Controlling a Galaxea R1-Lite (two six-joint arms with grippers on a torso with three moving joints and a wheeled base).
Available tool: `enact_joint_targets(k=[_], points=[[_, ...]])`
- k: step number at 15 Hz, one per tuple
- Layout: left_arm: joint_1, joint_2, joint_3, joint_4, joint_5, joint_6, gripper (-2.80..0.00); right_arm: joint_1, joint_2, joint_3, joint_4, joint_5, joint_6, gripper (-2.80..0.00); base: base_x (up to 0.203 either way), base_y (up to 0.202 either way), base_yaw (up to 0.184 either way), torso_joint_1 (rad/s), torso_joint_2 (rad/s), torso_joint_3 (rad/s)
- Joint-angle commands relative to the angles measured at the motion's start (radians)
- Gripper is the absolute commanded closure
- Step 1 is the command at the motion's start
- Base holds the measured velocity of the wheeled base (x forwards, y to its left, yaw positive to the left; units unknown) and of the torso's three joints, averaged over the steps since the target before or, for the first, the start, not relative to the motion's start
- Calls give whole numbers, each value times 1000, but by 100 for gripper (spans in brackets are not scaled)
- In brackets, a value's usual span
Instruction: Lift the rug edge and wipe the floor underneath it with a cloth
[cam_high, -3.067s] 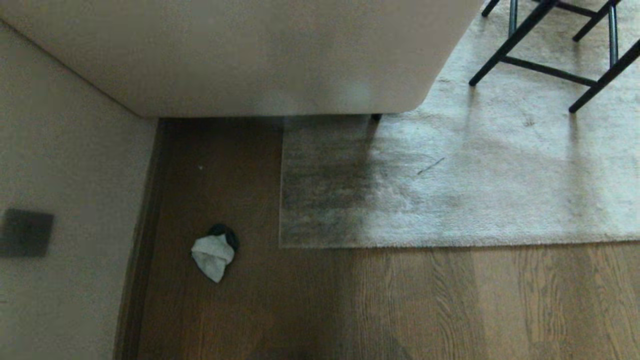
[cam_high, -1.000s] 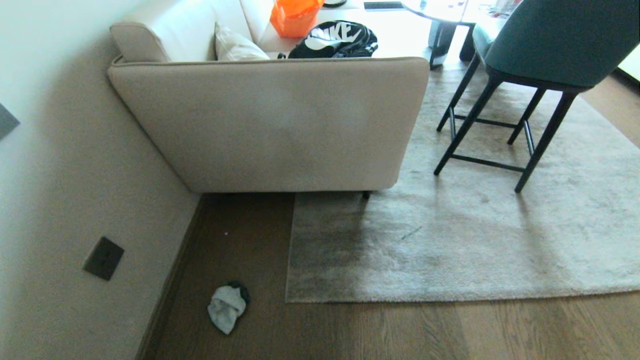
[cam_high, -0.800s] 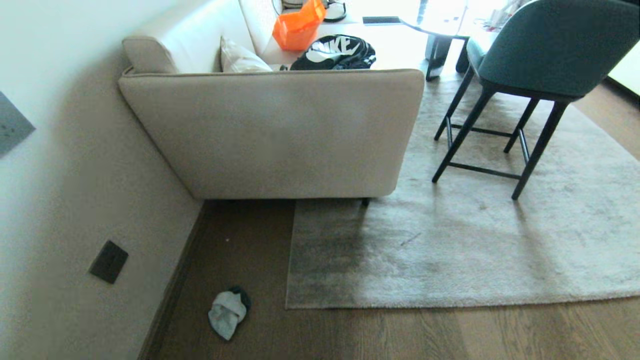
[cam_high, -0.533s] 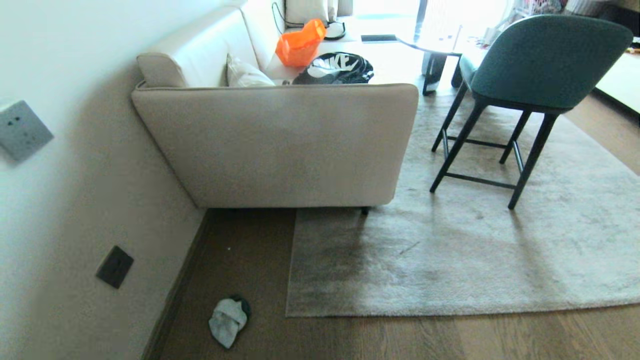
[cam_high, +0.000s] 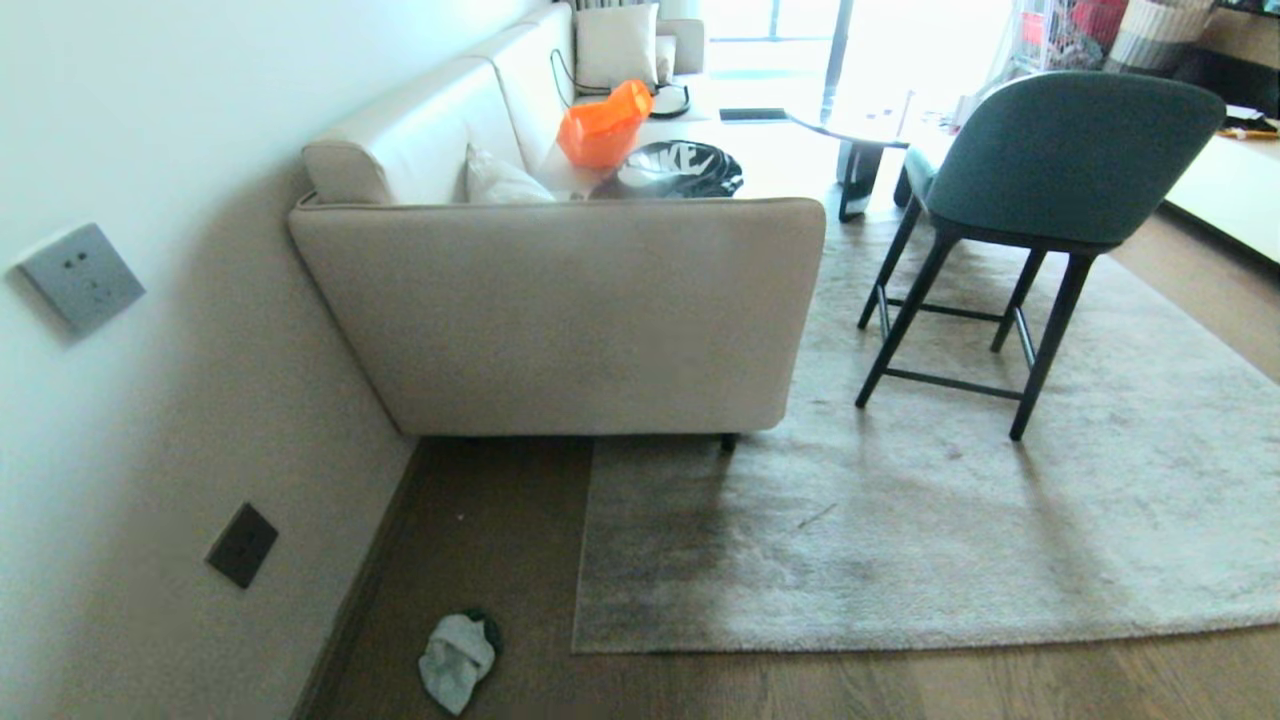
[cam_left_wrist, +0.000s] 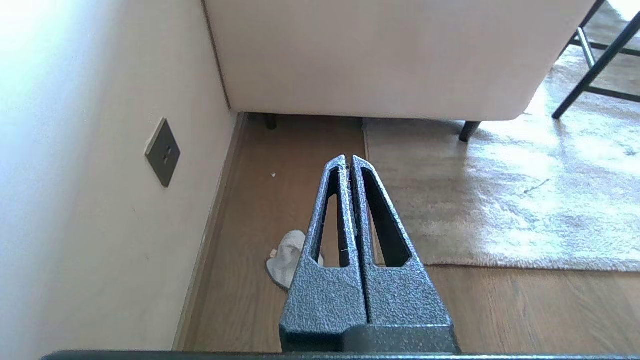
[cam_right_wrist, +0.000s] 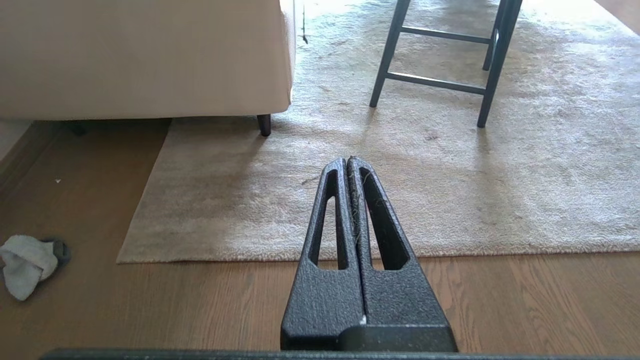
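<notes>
At the lower left of the head view, the soft, light cloth (cam_high: 457, 672) lies on the floor (cam_high: 800, 685); we are not touching it. Both tools, left tool (cam_left_wrist: 349, 161) and right tool (cam_right_wrist: 347, 162), are closed, empty.

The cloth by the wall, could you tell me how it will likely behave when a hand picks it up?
The cloth lies crumpled on the floor, so it is probably floppy and would drape. It looks small and thin, hence likely light. It seems unlikely to roll.
</notes>
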Motion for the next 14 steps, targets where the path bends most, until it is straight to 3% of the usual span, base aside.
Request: enact_joint_targets(k=[1,14], points=[[0,0,0,0,0,-1,0,0,2,0,-1,0,0,0,0,0,0,0,0,0],[0,0,0,0,0,2,0,0,2,0,-1,0,0,0,0,0,0,1,1,17]])
